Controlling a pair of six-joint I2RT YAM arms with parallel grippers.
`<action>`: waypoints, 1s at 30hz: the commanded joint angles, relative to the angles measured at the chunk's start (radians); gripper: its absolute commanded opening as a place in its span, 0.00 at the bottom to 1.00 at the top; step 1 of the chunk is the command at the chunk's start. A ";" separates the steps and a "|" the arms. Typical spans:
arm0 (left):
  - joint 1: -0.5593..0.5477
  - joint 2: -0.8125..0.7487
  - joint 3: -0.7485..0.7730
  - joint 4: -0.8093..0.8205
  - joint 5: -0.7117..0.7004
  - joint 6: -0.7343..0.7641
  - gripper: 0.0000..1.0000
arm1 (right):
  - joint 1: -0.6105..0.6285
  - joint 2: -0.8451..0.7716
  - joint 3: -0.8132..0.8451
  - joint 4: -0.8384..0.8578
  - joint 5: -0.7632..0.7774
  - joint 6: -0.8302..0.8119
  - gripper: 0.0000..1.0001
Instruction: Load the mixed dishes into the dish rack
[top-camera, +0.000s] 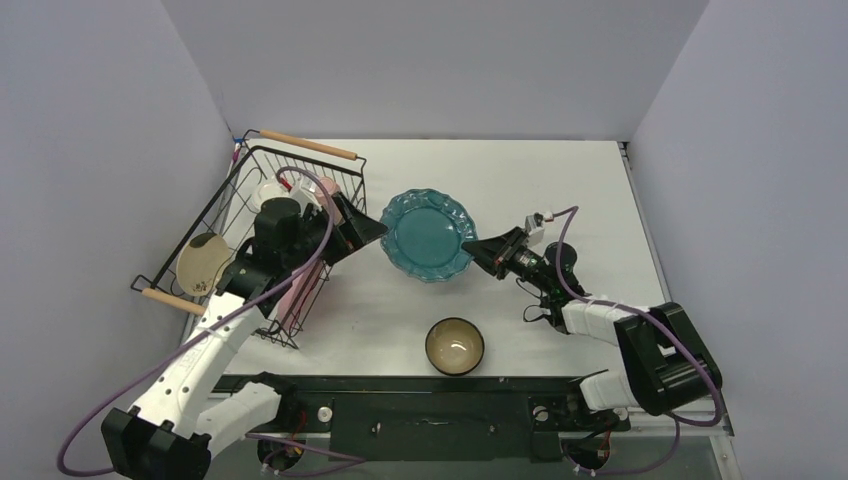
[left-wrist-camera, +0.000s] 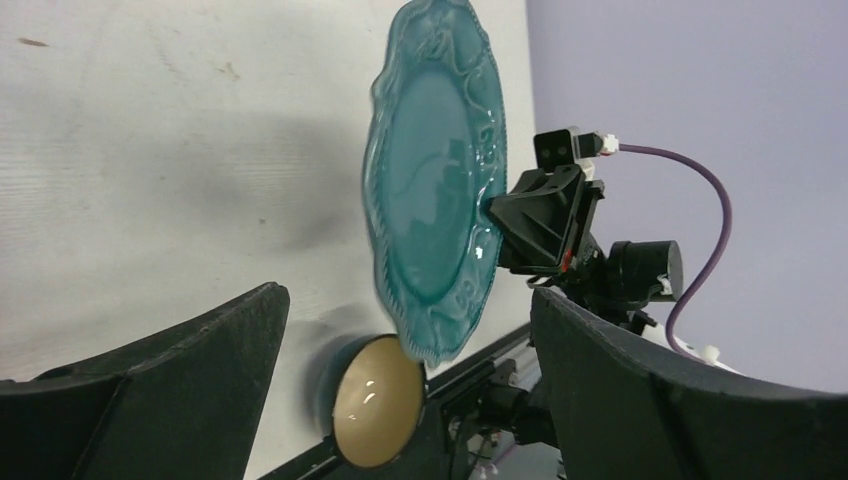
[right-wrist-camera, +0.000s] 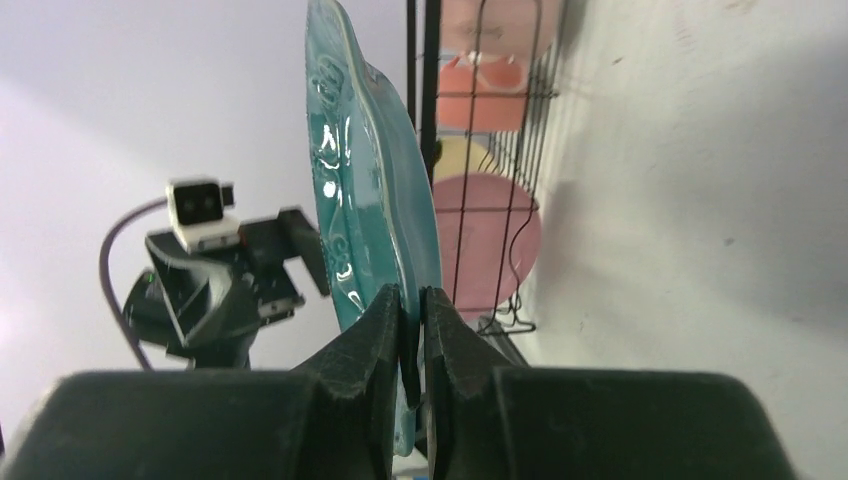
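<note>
The teal scalloped plate (top-camera: 428, 233) is held up off the table, tilted. My right gripper (top-camera: 482, 249) is shut on its right rim; in the right wrist view the fingers (right-wrist-camera: 385, 330) pinch the plate's edge (right-wrist-camera: 365, 200). My left gripper (top-camera: 368, 235) is open and empty, just short of the plate's left rim, over the right side of the dish rack (top-camera: 240, 175). In the left wrist view the plate (left-wrist-camera: 435, 190) hangs ahead of the wide-open jaws. The dark bowl with cream inside (top-camera: 455, 346) sits on the table near the front edge.
The rack holds a cream plate (top-camera: 200, 263), a pink plate (top-camera: 300, 290), a white mug (top-camera: 271, 191) and a pink mug (top-camera: 330, 190). Through the rack wires the right wrist view shows the pink plate (right-wrist-camera: 490, 240). A black rail (top-camera: 420, 385) runs along the table's near edge.
</note>
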 joint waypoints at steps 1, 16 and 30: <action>0.028 0.029 0.000 0.189 0.208 -0.069 0.88 | 0.074 -0.129 0.088 0.076 -0.042 -0.008 0.00; 0.030 -0.018 0.055 0.036 0.164 0.063 0.48 | 0.183 -0.205 0.192 -0.084 -0.037 -0.101 0.00; 0.030 -0.021 0.230 -0.173 0.184 0.335 0.00 | 0.255 -0.217 0.301 -0.291 -0.017 -0.302 0.08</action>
